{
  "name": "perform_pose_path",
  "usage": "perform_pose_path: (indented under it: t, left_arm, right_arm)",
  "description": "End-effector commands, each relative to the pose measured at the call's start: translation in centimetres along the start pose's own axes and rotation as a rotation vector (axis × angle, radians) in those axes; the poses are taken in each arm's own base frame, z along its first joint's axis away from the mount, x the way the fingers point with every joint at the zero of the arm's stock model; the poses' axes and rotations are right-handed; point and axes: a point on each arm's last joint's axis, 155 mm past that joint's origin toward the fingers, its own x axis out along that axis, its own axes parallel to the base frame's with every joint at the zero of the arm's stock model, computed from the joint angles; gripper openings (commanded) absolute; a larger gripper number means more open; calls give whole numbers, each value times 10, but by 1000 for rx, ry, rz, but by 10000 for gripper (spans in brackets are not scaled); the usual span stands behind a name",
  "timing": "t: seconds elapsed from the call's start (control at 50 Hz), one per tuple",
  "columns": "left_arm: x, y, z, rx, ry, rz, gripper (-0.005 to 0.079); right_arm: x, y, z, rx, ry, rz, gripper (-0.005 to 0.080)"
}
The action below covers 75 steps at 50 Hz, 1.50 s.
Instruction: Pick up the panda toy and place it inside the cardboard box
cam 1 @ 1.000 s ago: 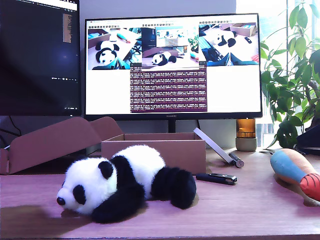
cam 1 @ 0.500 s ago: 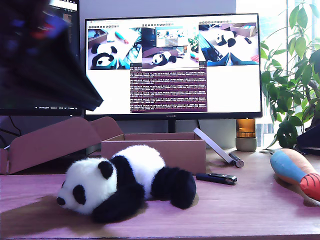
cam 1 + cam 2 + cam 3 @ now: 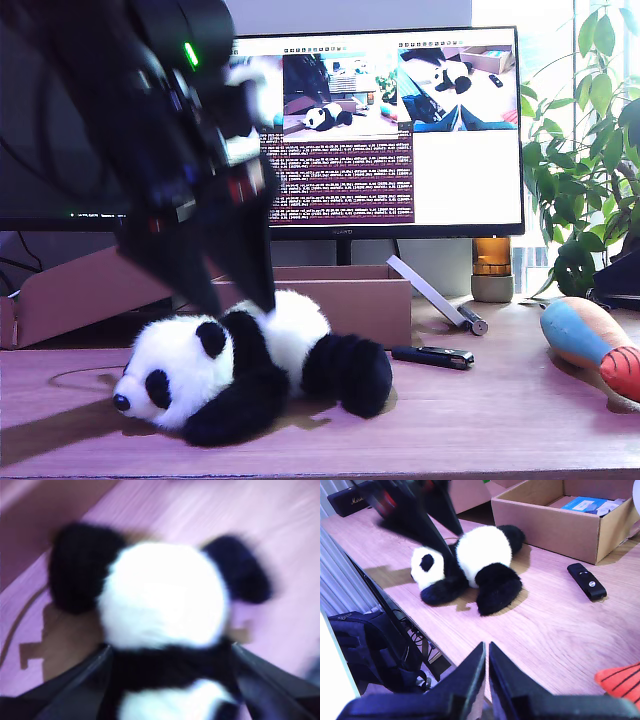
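On the table in front of the cardboard box, the panda toy is lying belly-down — soft, light, squashy. My first gripper is straddling its neck, jaws spread wide, gripping nothing; the firmer torso looks the surest hold.

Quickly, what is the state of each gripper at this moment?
My first gripper: open, jaws on either side of the panda toy.
My second gripper: shut, holding nothing.
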Motion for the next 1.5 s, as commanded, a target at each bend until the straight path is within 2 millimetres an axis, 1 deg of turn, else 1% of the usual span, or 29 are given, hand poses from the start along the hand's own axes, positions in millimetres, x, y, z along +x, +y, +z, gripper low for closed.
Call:
perform_pose_path:
  t: [0.0,0.2,0.32,0.38,0.42,0.46,0.52,0.54,0.58,0.64,0.7,0.8,0.92,1.24,1.36,1.48]
  left_arm:
    - [8,5,-2,22,24,25,687]
    - [25,7,-12,18,79,25,687]
    - [31,5,-12,23,78,19,685]
    - [33,2,-12,23,78,3,654]
    - [35,0,-13,22,82,-9,603]
    - [35,-2,-14,22,87,-19,534]
    - [35,-5,-15,21,92,-33,385]
    - [35,-5,-15,22,90,-38,322]
    - [35,-6,-14,31,87,-43,236]
    - [35,-6,-13,39,83,-43,149]
    - [34,-6,-12,51,79,-43,112]
    - [32,-6,-8,72,75,-43,107]
    - [23,-7,0,85,73,-44,106]
    - [-22,-11,43,98,23,-53,107]
    - [-39,-11,70,113,-42,-50,107]
    - [-57,-5,104,118,-144,-29,107]
  right_arm:
    - [0,1,3,-11,-8,3,-13]
    - [0,1,5,-18,-15,3,-13]
    - [0,1,7,-24,-25,3,-13]
    - [0,1,8,-25,-26,3,-13]
    - [0,1,8,-24,-25,3,-13]
    - [0,1,8,-24,-25,3,-13]
    - [0,1,8,-25,-26,3,-13]
    - [0,1,8,-25,-26,3,-13]
    - [0,1,8,-25,-26,3,-13]
    - [0,1,8,-27,-29,3,-13]
    - [0,1,9,-29,-32,3,-13]
    - [0,1,10,-30,-34,2,-13]
    - [0,1,10,-30,-34,2,-13]
    - [0,1,9,-28,-31,3,-13]
    - [0,1,9,-28,-30,3,-13]
    - [0,1,9,-28,-30,3,-13]
